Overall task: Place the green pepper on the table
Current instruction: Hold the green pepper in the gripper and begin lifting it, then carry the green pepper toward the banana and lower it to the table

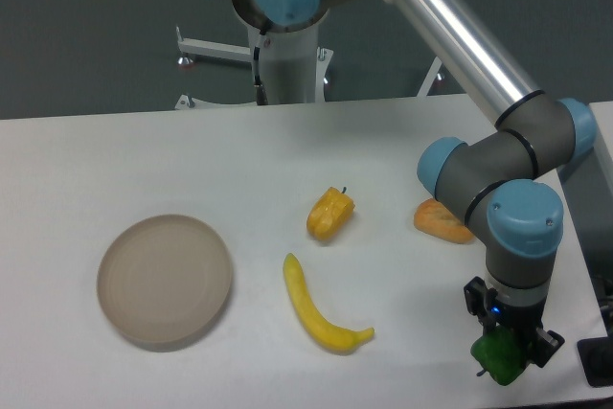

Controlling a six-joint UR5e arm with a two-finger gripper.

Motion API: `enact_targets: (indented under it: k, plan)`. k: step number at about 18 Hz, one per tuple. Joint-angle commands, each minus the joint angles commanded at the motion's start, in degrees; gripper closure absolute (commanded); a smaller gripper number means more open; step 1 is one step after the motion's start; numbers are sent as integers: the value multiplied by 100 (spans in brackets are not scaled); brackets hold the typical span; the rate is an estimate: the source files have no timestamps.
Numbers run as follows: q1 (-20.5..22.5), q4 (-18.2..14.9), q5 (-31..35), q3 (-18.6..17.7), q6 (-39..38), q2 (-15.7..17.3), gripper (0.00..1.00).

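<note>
Item 1, green pepper (pixel 498 359): small, glossy, bright green. Location: near the front right corner of the bench, directly under the arm's wrist. Held between the 2 dark fingers of the claw (pixel 505 350). Whether its underside touches the bench surface or hangs above it cannot be told from this view.

Item 2, claw: black, pointing down at a slight tilt, clenched on the green pepper, with a finger showing on each side of it. A small blue light shows on the housing just above.

Item 3, arm (pixel 498 174): grey segments with light blue joint caps, a silver tube running from the upper middle down to the right, then folding down over the green pepper.

Item 4, bench (pixel 144 155): broad, flat, white.

Item 5, orange-brown bread roll (pixel 440 220): lies on the bench beside the arm's elbow joint, partly hidden by it, well behind the green pepper.

Item 6, yellow pepper (pixel 329 215): yellow-orange, with a short dark stem, near the middle of the bench, left of the bread roll.

Item 7, banana (pixel 320 309): yellow, curved, lying in front of the yellow pepper, apart from it.

Item 8, plate (pixel 166 280): round, beige, on the left part of the bench, well apart from the banana.
</note>
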Motion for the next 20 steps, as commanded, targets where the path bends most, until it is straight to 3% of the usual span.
enact_targets:
  k: [11,15,20]
  plan:
    - [-62,-44,-9,-140,-114,158,66]
    - [-70,-53,-157,-439,-175,334,66]
    - [-53,-62,-369,-1351,-343,974,66]
